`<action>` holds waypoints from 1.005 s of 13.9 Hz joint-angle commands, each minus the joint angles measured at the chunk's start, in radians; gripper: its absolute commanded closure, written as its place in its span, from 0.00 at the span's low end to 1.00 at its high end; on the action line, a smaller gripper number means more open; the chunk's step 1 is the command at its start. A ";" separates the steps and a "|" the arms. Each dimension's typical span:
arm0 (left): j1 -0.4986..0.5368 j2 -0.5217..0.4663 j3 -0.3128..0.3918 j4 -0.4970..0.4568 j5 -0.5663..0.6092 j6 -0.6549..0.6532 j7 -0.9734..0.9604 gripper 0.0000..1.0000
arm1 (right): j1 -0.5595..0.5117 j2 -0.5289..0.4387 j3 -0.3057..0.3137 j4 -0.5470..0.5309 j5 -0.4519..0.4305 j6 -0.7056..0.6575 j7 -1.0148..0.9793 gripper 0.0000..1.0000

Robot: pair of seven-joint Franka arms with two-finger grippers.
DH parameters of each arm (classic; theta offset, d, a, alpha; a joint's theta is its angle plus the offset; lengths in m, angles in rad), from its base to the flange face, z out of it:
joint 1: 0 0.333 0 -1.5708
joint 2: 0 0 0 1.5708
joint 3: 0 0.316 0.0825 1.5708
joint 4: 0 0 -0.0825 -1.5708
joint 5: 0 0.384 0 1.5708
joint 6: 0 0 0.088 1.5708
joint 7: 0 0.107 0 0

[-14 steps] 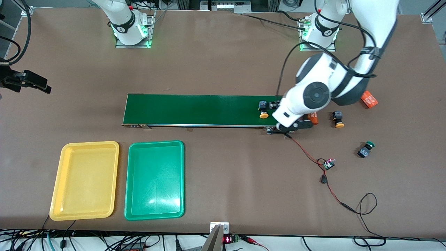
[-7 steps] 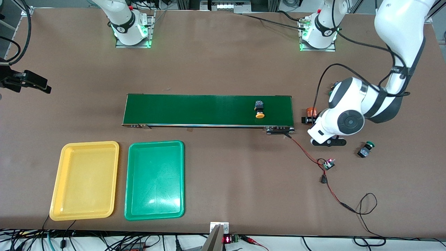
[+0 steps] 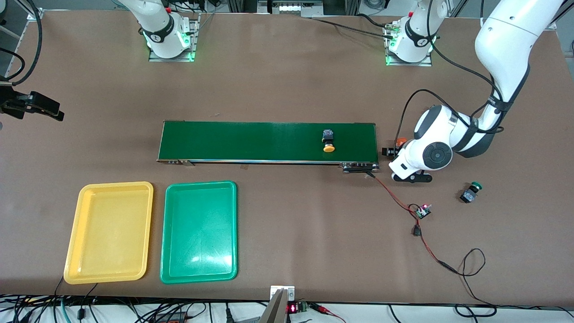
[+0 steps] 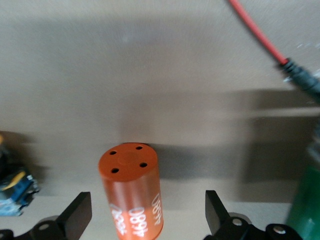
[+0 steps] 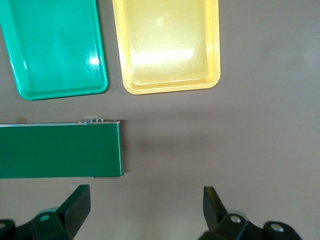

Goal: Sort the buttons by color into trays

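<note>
Robotics lab bench, two-arm test cell.
Brown-covered table (image 3: 278,80) w/ two white arm bases bolted on metal plates at 11 and 1 o'clock, green status lights lit; small conveyor belt (image 3: 269,141) at centre; loose red-black wires (image 3: 394,197) to a tiny circuit board (image 3: 422,211) at 4 o'clock; cable bundles and a red digit display (image 3: 292,308) along the 6 o'clock edge.

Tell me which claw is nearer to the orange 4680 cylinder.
Left. The left claw is open, straddling the orange 4680 cylinder past the conveyor belt's end. The right claw is open over bare table at the belt's tray-side end.
</note>
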 commanded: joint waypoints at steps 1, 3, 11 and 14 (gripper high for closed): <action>0.017 0.006 -0.012 -0.017 0.027 0.018 0.010 0.12 | 0.002 -0.002 0.005 0.005 0.001 -0.006 0.006 0.00; 0.015 0.010 -0.012 -0.018 0.046 0.015 0.018 0.59 | 0.002 -0.002 0.005 0.005 0.001 -0.004 0.008 0.00; 0.008 -0.051 -0.052 0.081 0.049 -0.108 0.039 0.83 | 0.010 -0.027 0.006 -0.025 0.012 0.016 0.008 0.00; 0.009 -0.051 -0.084 0.173 0.050 -0.162 0.288 0.84 | 0.009 -0.028 0.008 -0.027 0.012 0.016 0.006 0.00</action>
